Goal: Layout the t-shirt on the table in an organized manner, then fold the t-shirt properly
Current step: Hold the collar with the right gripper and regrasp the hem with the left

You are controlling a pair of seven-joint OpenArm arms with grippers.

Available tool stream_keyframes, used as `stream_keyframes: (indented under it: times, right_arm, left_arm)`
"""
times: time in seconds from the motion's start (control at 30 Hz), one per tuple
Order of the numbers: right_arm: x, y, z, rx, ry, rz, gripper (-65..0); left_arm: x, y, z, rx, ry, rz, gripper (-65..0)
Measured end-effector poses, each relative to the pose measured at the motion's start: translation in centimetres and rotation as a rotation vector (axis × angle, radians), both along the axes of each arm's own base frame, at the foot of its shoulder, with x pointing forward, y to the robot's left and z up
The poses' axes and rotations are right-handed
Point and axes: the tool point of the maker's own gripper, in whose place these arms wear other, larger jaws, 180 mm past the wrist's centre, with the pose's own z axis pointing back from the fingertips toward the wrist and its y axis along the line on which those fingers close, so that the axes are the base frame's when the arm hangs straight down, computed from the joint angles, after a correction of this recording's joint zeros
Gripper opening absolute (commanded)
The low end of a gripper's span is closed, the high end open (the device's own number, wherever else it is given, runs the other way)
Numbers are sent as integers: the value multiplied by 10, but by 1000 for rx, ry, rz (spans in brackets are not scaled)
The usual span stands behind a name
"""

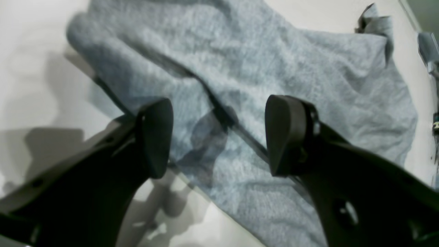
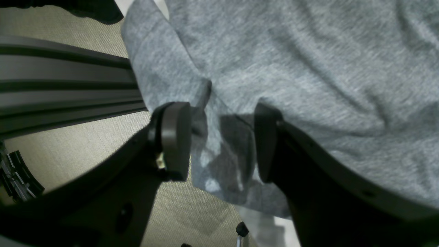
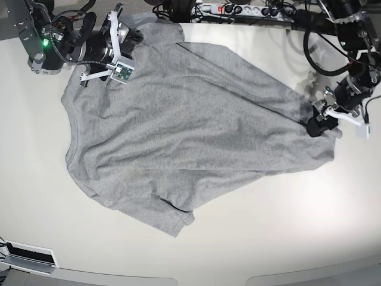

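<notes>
Beyond the far edge of your workspace you had a white power strip (image 3: pixel 235 9) lying among a tangle of black cables (image 3: pixel 280 15). Below the edge, the right wrist view showed you a beige woven carpet floor (image 2: pixel 85 147) and a dark grooved metal rail (image 2: pixel 65 89) running across it. A white vent-like fitting (image 3: pixel 30 255) sat at the near left corner. Soft overhead light gave faint shadows.

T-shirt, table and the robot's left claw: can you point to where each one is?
t-shirt (image 3: pixel 190 131), base view, on the plain grey middle of the shirt.
table (image 3: pixel 286 226), base view, on a bare off-white patch near the front.
left gripper (image 1: pixel 219 137), left wrist view, midway between its two dark fingertips.
</notes>
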Motion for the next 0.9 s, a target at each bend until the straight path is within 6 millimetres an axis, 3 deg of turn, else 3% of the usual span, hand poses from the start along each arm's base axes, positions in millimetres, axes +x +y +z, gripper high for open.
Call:
stream_keyframes:
  times: [0.27,0.57,0.63,0.73,0.8,0.9]
  right_arm:
    - [0,0,0,0,0,0,-331]
    - [0,0,0,0,1,0,-331]
    - [0,0,0,1,0,0,-331]
    - [0,0,0,1,0,0,-331]
    - [0,1,0,3,-1,-1,-331]
    - [1,1,1,7,-3,-2,-331]
  left_arm:
    - [-15,23,-25,-127,-28,205,-235]
    - [8,11,-28,-204,-55,214,-235]
    - [14,4,-29,-225,-33,184,-305]
    - [13,-19,-30,-294,60,79,-541]
    - [20,-31,-14,-283,7,-24,-647]
    - [34,-33,25,-232,-131,-106,-650]
